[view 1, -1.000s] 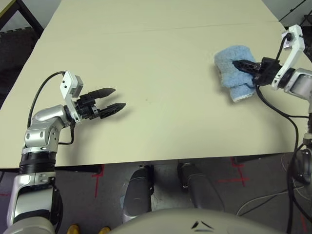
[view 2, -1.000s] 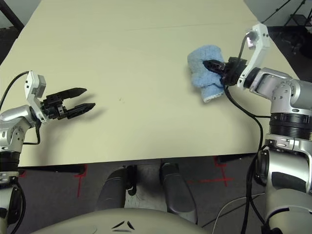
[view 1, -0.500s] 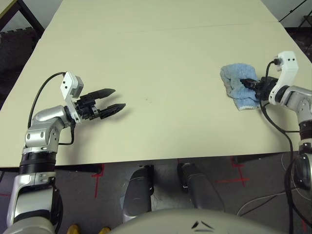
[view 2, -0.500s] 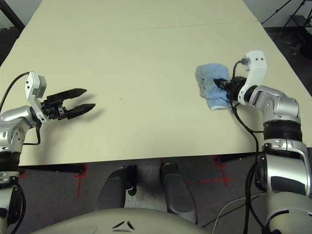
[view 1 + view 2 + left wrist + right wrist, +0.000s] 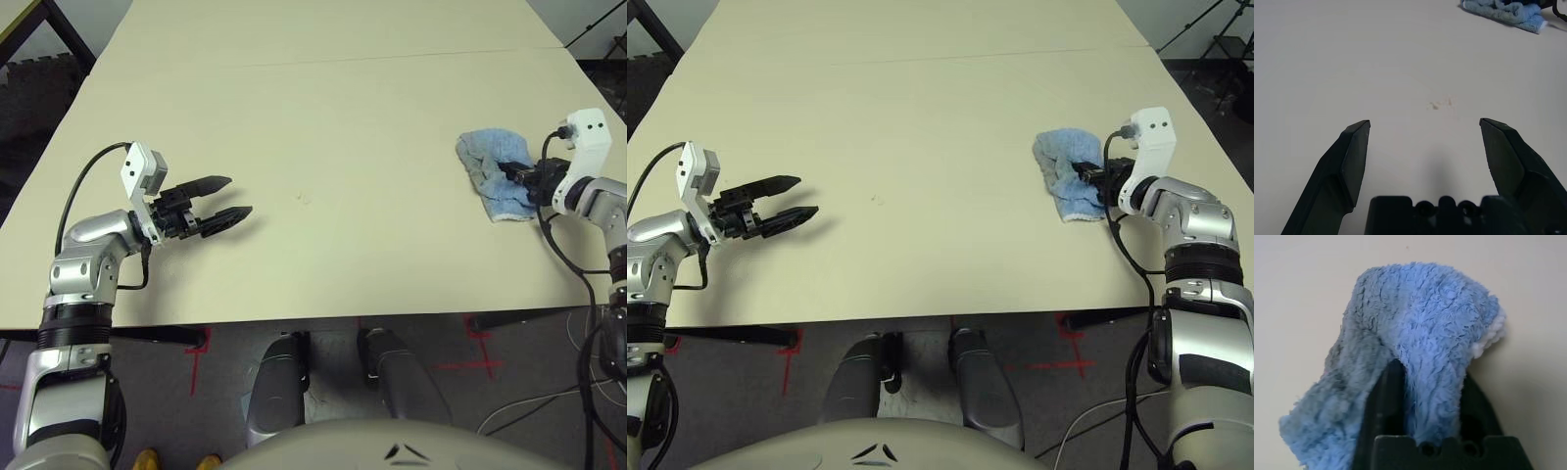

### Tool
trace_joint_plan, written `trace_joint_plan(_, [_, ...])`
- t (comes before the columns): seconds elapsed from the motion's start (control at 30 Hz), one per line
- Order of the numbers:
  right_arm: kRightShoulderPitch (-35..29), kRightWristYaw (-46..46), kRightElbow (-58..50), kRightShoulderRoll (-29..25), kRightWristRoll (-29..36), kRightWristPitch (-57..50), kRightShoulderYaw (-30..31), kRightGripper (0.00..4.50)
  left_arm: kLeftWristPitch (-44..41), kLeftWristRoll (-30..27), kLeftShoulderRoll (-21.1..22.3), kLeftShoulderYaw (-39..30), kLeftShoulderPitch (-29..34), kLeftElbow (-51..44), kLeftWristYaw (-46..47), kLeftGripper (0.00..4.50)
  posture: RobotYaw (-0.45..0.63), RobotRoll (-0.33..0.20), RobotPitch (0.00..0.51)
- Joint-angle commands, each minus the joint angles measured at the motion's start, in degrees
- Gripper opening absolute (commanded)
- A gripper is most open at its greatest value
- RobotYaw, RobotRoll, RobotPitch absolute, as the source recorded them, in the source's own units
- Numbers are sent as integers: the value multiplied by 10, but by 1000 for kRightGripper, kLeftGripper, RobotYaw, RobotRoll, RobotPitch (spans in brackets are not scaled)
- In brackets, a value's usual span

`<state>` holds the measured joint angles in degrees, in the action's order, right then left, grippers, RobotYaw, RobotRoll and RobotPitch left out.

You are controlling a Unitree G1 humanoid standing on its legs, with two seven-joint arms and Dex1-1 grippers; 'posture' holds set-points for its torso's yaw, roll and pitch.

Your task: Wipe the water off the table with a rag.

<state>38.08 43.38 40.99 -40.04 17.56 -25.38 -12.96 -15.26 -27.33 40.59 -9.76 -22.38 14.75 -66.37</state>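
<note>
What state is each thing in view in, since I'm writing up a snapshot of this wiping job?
Table: flat, faint marks near its middle.
Rag: bunched and creased, resting on the table.
Right gripper: at the rag, a finger on either side of a fold.
Left gripper: open, over the table.

Rag (image 5: 497, 174) lies on table (image 5: 362, 127), right side, right gripper (image 5: 519, 176) at it. Left gripper (image 5: 227, 204) over table's left side. Small marks (image 5: 303, 199) on the tabletop between the two, nearer left gripper, well apart from rag. Floor (image 5: 338, 392) below table's near edge.
</note>
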Motion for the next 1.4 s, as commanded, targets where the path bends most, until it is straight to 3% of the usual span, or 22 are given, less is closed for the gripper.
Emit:
trace_joint_plan(0.03, [-12,26,-10,-17,22,16,-32,3036,11,7,-9,-5,-7,20,15,4500,-120,0,185])
trace_joint_plan(0.17, [-24,44,-31,-37,32,16,-46,4475,27,13,-17,-10,-12,34,29,4500,-125,0,186])
trace_joint_plan(0.33, [-26,41,-27,-40,44,54,-78,4475,53,30,-34,-17,-21,55,82,4500,-140,0,189])
trace_joint_plan(0.57, [-48,26,-14,2,61,190,-125,4475,114,61,-78,-54,-28,81,228,4500,-139,0,192])
trace_joint_plan(0.87, [-68,-6,6,38,64,322,-149,4475,199,109,-91,-97,-88,203,410,4500,-155,0,199])
trace_joint_plan(1.4, [-65,-26,34,56,62,366,-145,4475,278,125,-73,-119,-128,306,486,4500,-128,0,170])
